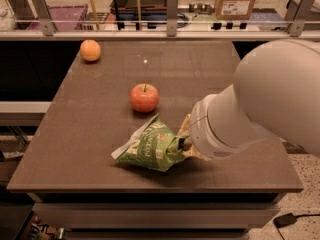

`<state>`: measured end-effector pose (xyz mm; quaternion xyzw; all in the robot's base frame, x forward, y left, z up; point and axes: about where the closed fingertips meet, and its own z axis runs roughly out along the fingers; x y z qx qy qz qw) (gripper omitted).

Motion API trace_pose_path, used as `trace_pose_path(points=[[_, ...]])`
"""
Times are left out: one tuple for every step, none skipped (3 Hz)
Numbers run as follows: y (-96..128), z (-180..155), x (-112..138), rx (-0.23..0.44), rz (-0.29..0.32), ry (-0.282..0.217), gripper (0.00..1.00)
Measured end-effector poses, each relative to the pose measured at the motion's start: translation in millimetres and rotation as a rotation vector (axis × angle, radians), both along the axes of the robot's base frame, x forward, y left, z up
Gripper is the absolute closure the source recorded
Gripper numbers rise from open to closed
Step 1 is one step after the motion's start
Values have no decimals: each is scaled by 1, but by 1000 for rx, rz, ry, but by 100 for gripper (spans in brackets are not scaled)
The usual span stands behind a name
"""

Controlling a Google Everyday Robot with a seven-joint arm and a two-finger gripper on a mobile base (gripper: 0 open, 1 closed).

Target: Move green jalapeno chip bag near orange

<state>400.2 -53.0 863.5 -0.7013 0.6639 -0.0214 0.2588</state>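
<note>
The green jalapeno chip bag (150, 146) lies crumpled on the brown table (90, 129), near the front edge at the middle. My gripper (185, 143) sits at the bag's right end, mostly hidden behind my big white arm (260, 104). Its tan fingers (186, 126) stand above and below the bag's pinched end and are shut on it. The orange (90, 50) rests at the table's far left corner, well away from the bag.
A red apple with a stem (144, 97) stands between the bag and the orange, just behind the bag. A metal rail (170, 33) with posts runs along the table's far edge. A cardboard box (236, 0) stands beyond it.
</note>
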Motion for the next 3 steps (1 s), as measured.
trace_pose_path(points=[[-7,19,7,-30,-2,-27,100],[-16,42,13,-63,-7,-67,100],[-23,63,25,-92,-1,-109,100]])
